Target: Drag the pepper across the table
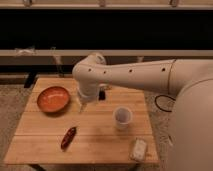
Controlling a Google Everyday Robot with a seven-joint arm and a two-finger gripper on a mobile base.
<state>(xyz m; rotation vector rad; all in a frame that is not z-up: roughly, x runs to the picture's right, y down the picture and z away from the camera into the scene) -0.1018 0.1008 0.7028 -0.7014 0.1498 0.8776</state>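
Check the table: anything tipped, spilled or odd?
Nothing stands out. The pepper lies near the table's front edge; the bowl and cup sit upright. The gripper hangs between them, apart from the pepper.

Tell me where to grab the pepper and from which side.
Best grip the pepper at its thicker middle, from above, closing across its width: it is slim and lies flat and slanted on the table. The gripper hangs beside the bowl.
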